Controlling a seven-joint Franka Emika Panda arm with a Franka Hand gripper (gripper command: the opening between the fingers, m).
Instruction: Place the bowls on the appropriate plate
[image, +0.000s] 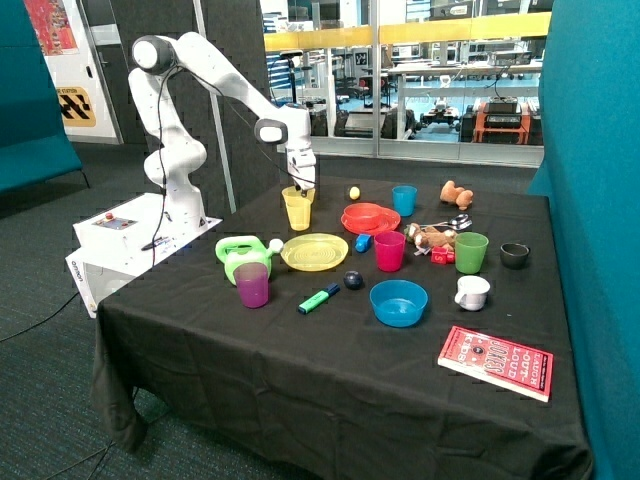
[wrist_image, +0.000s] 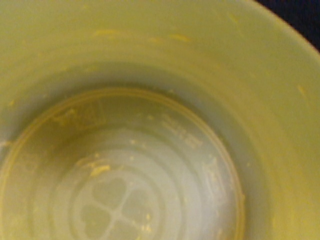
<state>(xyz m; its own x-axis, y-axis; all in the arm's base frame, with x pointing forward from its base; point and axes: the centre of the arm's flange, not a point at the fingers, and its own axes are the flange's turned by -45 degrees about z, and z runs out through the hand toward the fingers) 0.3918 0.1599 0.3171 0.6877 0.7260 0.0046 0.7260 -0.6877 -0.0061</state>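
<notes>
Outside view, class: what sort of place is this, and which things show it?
Probably a robotics lab or workshop. A robot arm stands beside a black-draped table of test objects, its gripper at a yellow bowl, and glass partitions reveal benches with equipment.

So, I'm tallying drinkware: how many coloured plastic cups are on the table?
5: yellow cup in front of the gripper, purple cup by the watering can, pink cup beside the yellow plate, blue cup behind the red plate, green cup near the black bowl. None seems hidden.
</notes>
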